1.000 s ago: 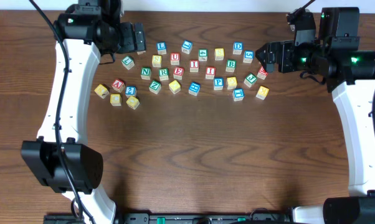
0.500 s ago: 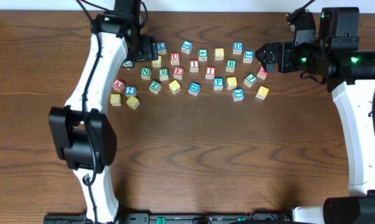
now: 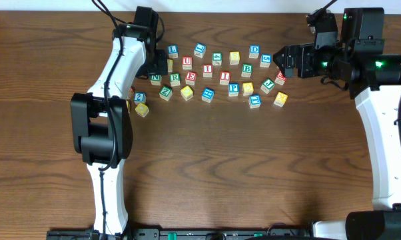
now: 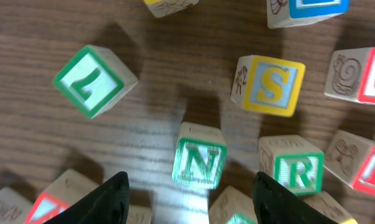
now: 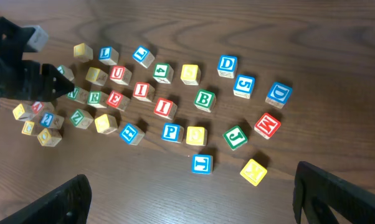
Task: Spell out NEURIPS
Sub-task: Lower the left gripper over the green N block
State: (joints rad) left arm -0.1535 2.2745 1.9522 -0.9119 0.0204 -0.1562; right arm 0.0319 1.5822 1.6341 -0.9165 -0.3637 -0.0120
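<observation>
Wood with a dark brown grain makes up the table (image 3: 254, 167), and small lettered cubes lie scattered across its far half. The green N cube (image 4: 200, 163) sits flat with its letter up, between the two dark fingertips of the left gripper (image 4: 189, 186). The jaws are closing but still stand apart, with bare wood showing on either side of the cube. Just right of the N cube is the green R cube (image 4: 298, 172), and the red E cube (image 3: 191, 77) follows it in the same row. The yellow S cube (image 4: 275, 84) lies just beyond the N cube and a little to the right, with the red U cube (image 3: 187, 62) beside it. Further right of the N cube are a red I cube (image 3: 207, 71) and the blue P cube (image 3: 234, 87). The right gripper (image 5: 190, 202) hangs well to the right of the N cube, its jaws spread wide and holding nothing.
</observation>
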